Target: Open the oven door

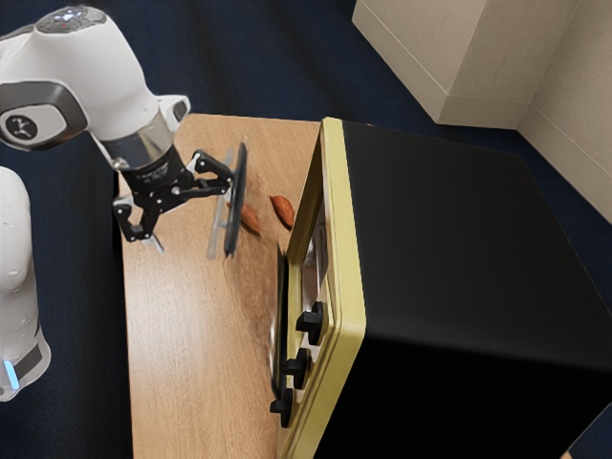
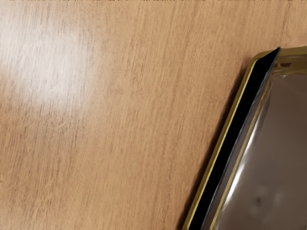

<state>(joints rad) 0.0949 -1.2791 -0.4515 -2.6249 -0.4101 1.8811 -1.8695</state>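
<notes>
The oven (image 1: pixel 469 229) sits on the wooden bench (image 1: pixel 182 335), with a black body and a yellow front (image 1: pixel 346 249). Its door (image 1: pixel 240 196) is open, with the far edge well out from the yellow front. The tool (image 1: pixel 191 215) is up by that far edge. Its two fingers are wide apart, and nothing is pinched in them. One finger is right by the door's edge, but it is hard to tell if they touch. The other finger is out on the side away from the oven. Two reddish-brown shapes (image 1: pixel 282 210) show between the door's edge and the oven. Three black knobs (image 1: pixel 297 367) stick out of the front, next to each other. In the wrist view, a shiny gray pane (image 2: pixel 268 153) has a thin yellow rim and a black band (image 2: pixel 230 139) along its side, with bench wood next to it.
</notes>
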